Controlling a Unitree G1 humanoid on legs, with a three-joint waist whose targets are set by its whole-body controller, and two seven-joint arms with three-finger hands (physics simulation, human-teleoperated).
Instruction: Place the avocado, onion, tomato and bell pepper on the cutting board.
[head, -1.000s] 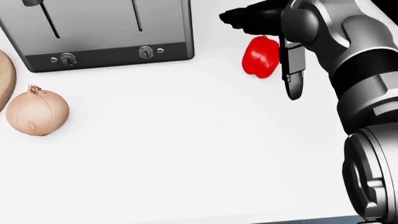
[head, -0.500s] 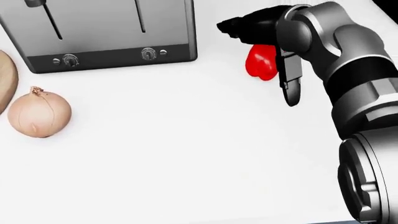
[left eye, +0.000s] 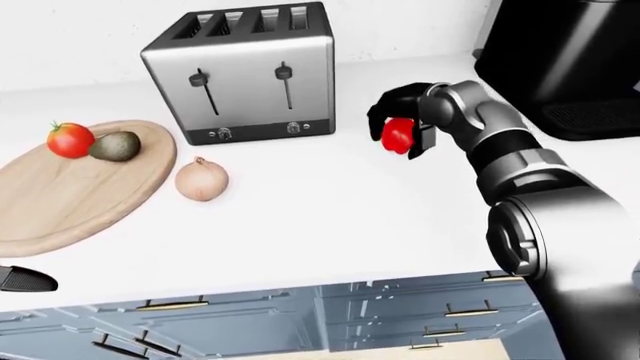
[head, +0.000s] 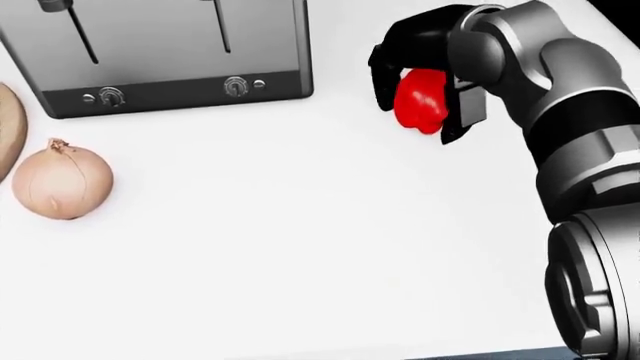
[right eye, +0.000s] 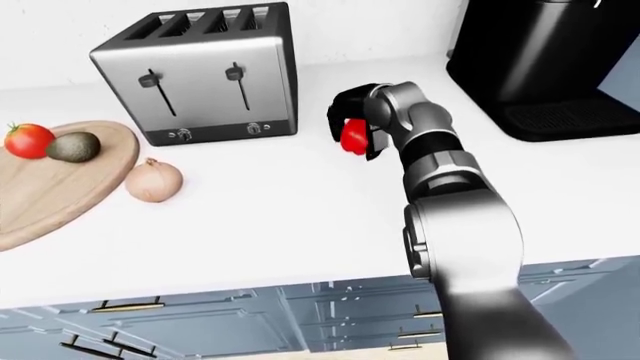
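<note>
Fingers of right robot hand (head: 425, 94) closed round red bell pepper (head: 420, 101) beside toaster (left eye: 245, 71); next, carried leftward past onion (left eye: 201, 180) onto cutting board (left eye: 70, 195), tomato (left eye: 70, 140) and avocado (left eye: 115, 146) already there.

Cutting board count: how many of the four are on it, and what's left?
Two are done: the tomato and avocado sit on the cutting board. The right hand is closed round the bell pepper. The onion is on the counter beside the board, not yet moved.

Silver-grey arm (left eye: 520, 180), black fingers (head: 385, 67)
</note>
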